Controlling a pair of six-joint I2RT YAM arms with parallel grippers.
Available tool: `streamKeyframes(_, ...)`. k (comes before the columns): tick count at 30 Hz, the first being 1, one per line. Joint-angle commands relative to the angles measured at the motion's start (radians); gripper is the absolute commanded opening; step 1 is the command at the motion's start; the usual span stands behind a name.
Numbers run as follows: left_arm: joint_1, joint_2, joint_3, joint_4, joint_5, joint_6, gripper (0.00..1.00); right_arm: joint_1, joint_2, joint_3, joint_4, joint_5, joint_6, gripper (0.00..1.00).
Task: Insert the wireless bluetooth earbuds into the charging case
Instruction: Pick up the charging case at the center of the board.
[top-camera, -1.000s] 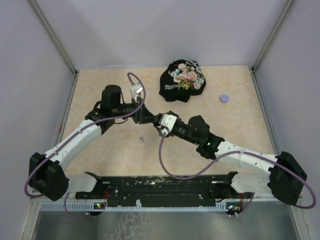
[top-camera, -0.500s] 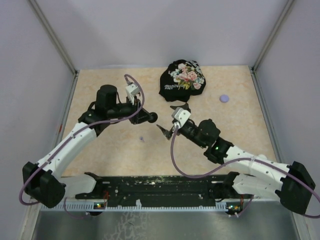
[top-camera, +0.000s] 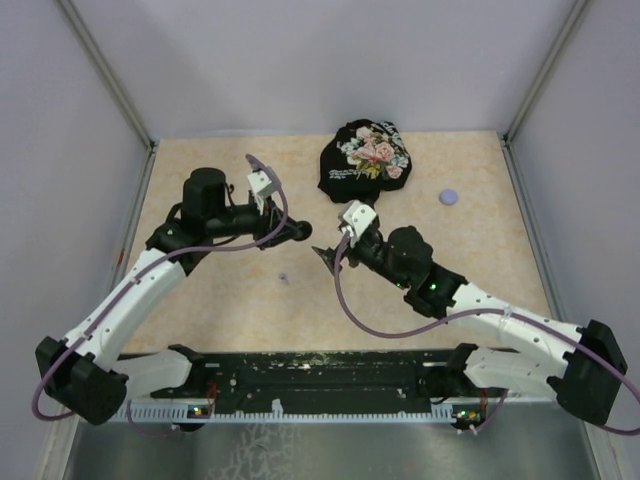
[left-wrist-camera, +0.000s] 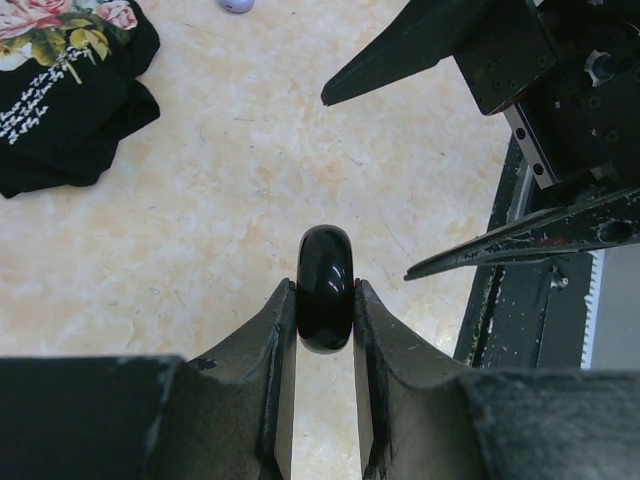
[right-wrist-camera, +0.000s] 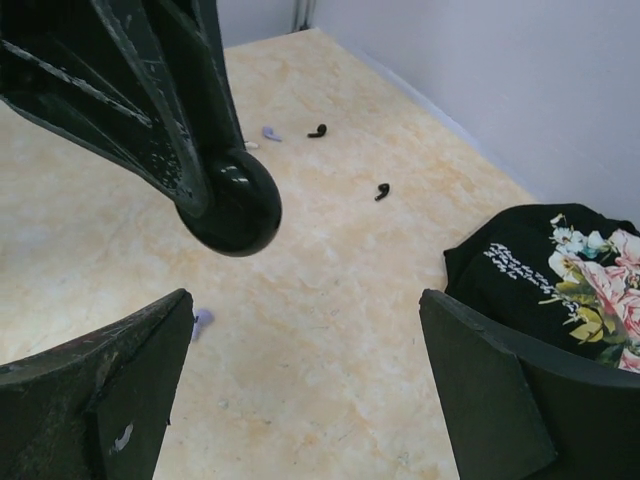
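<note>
Right end effector (right-wrist-camera: 305, 300) withdrawn, spread wide, black case (left-wrist-camera: 326, 265) clamped in left end effector (left-wrist-camera: 326, 292)

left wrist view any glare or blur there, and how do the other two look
Left wrist: soft highlights on the glossy black case, no harsh glare; the near jaws are dark and a little soft. Right wrist: its own jaws blur at the bottom, while the black earbuds beyond are crisp. Top external: flat, even light, only faint shadows.
</note>
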Motion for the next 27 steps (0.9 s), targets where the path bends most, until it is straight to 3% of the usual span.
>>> streamKeyframes(1, -0.001, 0.041, 0.057, -0.028, 0.121, 0.066, 0.0, -0.02, 0.006, 0.073, -0.053, -0.122, 0.03, 0.95)
streamKeyframes(10, 0.008, 0.058, 0.047, 0.02, 0.26, 0.058, 0.0, -0.24, 0.007, 0.015, 0.114, -0.531, 0.274, 0.98)
streamKeyframes(15, 0.009, 0.072, 0.053, 0.036, 0.32, 0.049, 0.0, -0.3, 0.045, -0.031, 0.312, -0.744, 0.381, 0.89)
streamKeyframes(27, 0.009, 0.095, 0.092, 0.002, 0.386, 0.072, 0.0, -0.302, 0.118, 0.036, 0.309, -0.942, 0.381, 0.68)
